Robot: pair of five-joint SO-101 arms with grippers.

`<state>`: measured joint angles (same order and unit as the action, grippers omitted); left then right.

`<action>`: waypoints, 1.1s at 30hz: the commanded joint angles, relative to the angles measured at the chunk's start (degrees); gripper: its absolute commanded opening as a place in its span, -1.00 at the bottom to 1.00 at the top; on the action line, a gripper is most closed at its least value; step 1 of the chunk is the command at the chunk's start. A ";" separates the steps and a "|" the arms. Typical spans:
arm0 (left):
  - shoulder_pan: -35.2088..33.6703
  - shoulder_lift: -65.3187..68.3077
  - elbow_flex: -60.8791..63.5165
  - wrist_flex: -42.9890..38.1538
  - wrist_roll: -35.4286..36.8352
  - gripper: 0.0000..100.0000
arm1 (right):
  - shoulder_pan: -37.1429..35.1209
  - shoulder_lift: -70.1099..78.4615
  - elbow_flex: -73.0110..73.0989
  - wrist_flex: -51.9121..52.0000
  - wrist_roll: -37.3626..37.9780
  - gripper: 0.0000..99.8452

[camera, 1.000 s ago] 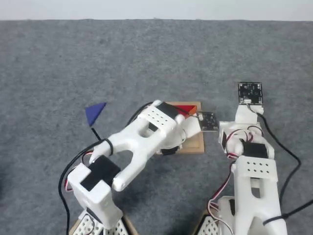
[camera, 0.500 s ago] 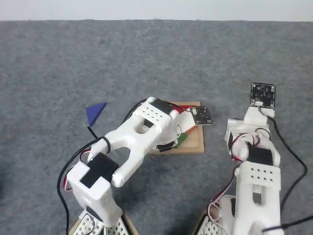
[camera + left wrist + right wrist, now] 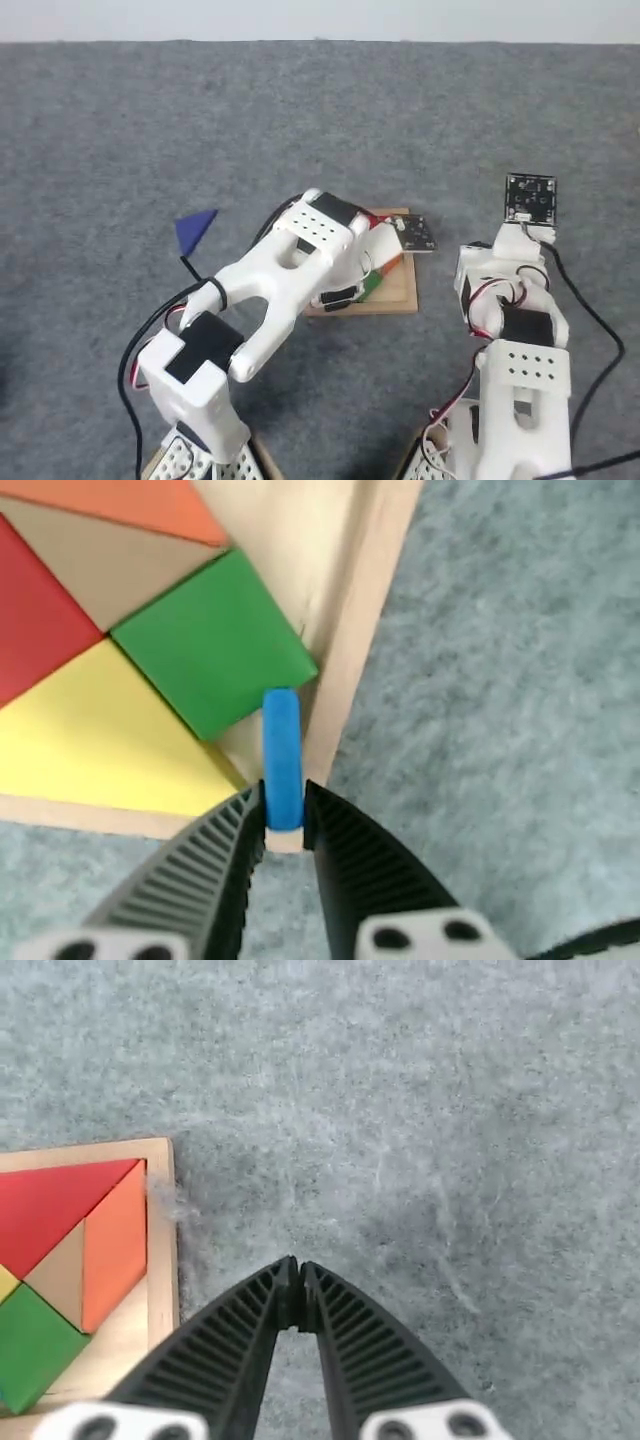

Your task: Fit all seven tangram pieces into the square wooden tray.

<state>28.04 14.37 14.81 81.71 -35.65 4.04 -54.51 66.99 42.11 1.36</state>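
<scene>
The square wooden tray (image 3: pixel 352 676) holds a green square (image 3: pixel 213 652), a yellow triangle (image 3: pixel 100 742), a red piece (image 3: pixel 35 620), a tan piece (image 3: pixel 120 565) and an orange piece (image 3: pixel 130 500). My left gripper (image 3: pixel 283 802) is shut on a small blue piece (image 3: pixel 282 742), held on edge over the bare slot between the green square and the tray rim. A blue triangle (image 3: pixel 194 231) lies on the carpet left of the tray (image 3: pixel 402 295). My right gripper (image 3: pixel 297 1272) is shut on nothing, just above the carpet beside the tray's edge (image 3: pixel 160 1240).
Grey carpet (image 3: pixel 420 120) covers the whole table. The left arm (image 3: pixel 290 280) hangs over most of the tray in the high view. The right arm (image 3: pixel 515 335) stands to the tray's right.
The right arm has drawn away from the tray to the right. The left arm has shifted slightly over the tray, uncovering the green square in the high view.
</scene>
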 commanded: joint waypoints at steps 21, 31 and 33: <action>-2.81 0.09 -9.89 0.62 -1.41 -0.82 | -2.07 -1.63 -0.53 -0.75 0.79 -0.99; -7.03 0.62 -9.45 -4.31 -0.35 -0.82 | -2.07 -1.63 -0.44 -0.66 0.79 -0.99; -7.21 2.20 -9.45 -6.15 2.02 -0.82 | -2.07 -1.63 -0.44 -0.66 0.79 -0.99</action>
<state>21.63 16.04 7.43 78.64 -36.26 2.64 -54.51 66.99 42.11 1.45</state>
